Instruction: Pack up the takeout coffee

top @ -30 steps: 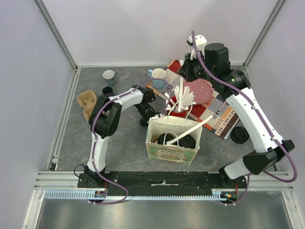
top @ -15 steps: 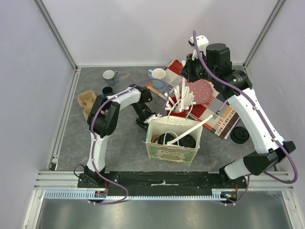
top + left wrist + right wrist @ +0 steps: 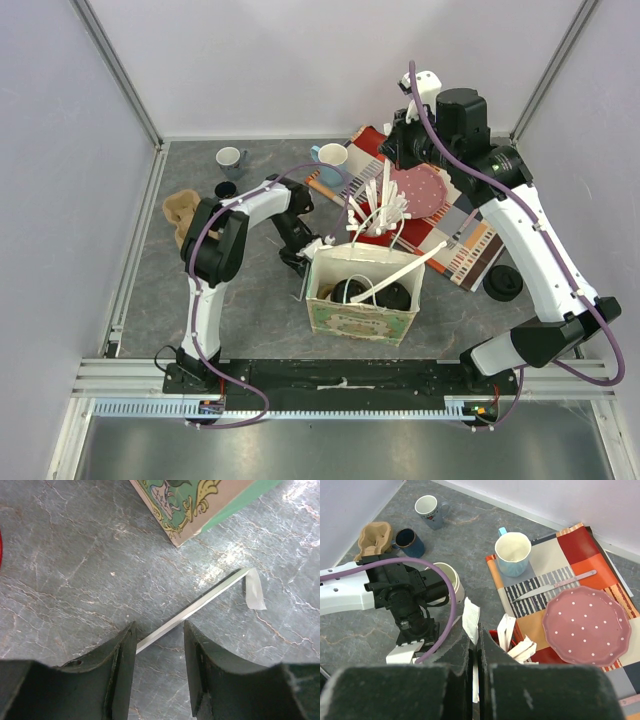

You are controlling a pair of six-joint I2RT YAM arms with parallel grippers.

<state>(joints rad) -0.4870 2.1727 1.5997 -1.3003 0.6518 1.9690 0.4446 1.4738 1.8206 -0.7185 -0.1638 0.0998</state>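
Cups [image 3: 393,297] upright in bag [image 3: 360,323], axis vert.

A patchwork placemat [image 3: 470,248] of stripes and red checks lies on the grey table [image 3: 250,300]. On it sits a pink plate [image 3: 420,190] with white dots, and a table knife [image 3: 555,586] lies just beside the plate. A light blue mug [image 3: 331,160] stands on the mat's left corner. Well left of the mat stand a white mug [image 3: 230,159], a dark blue mug [image 3: 226,190] and a brown cardboard cup carrier [image 3: 181,215].
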